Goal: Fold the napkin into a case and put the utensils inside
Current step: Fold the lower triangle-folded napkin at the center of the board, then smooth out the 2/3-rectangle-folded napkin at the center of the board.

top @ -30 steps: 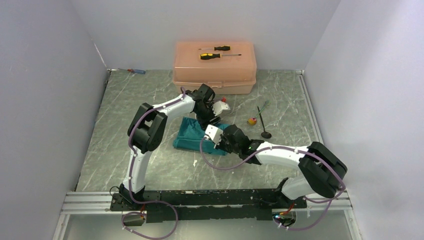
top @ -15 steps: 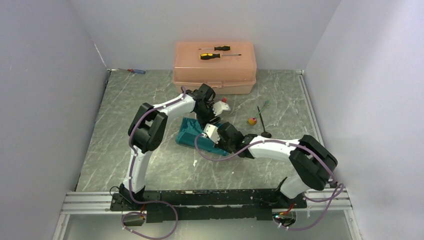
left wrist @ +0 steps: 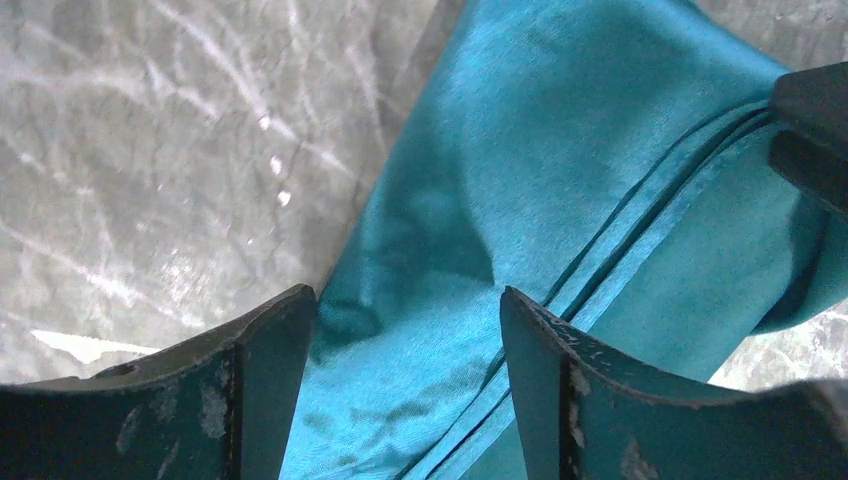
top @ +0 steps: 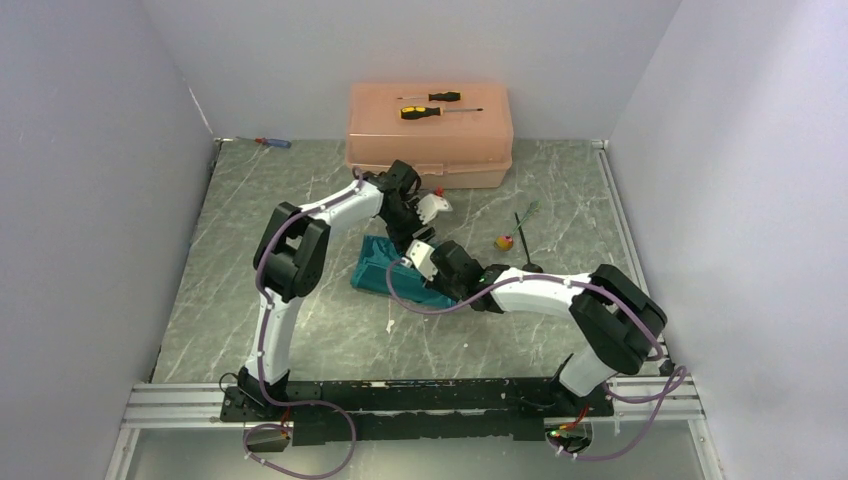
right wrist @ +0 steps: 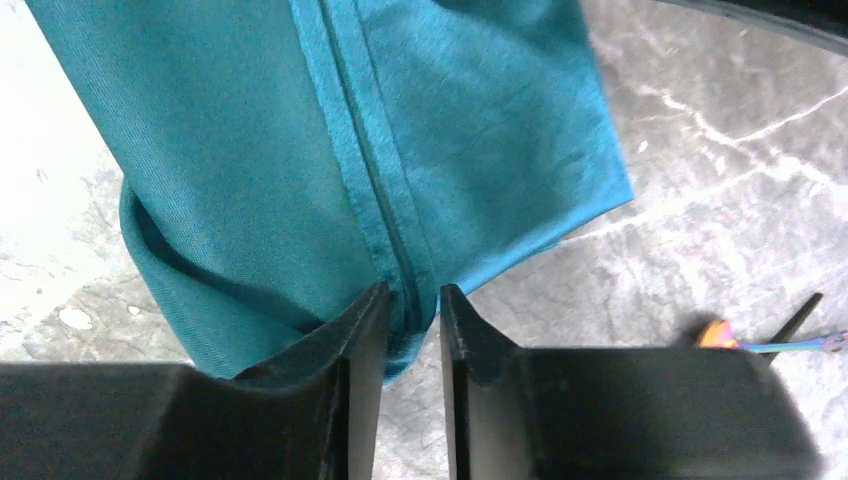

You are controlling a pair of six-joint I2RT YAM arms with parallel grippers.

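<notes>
- Napkin (top: pixel 376 272): teal, folded in layers, lying flat on the grey marbled table (top: pixel 300 330) at the centre of the top view; both arms meet over it
- Right gripper (right wrist: pixel 412 295): at the napkin's lower right edge in the top view; jaws narrowly apart; in the right wrist view the folded hem runs down into the gap between them, with no clamp on it visible
- Left gripper (left wrist: pixel 405 292): just above the right one in the top view, over the napkin; jaws wide apart with nothing between them; in its own view the cloth fills the centre and layered hems run diagonally at right
- Spoon (top: pixel 531 268) and fork (top: pixel 526 211): right of centre, on the table, well apart from the napkin; a small yellow-and-red ball (top: pixel 505 241) forms the end of the green one's handle
- Peach box (top: pixel 430 165): upper centre, against the back wall; two yellow-and-black screwdrivers (top: pixel 425 112) on its lid
- Small red-and-blue screwdriver (top: pixel 270 142): upper left, on the table
</notes>
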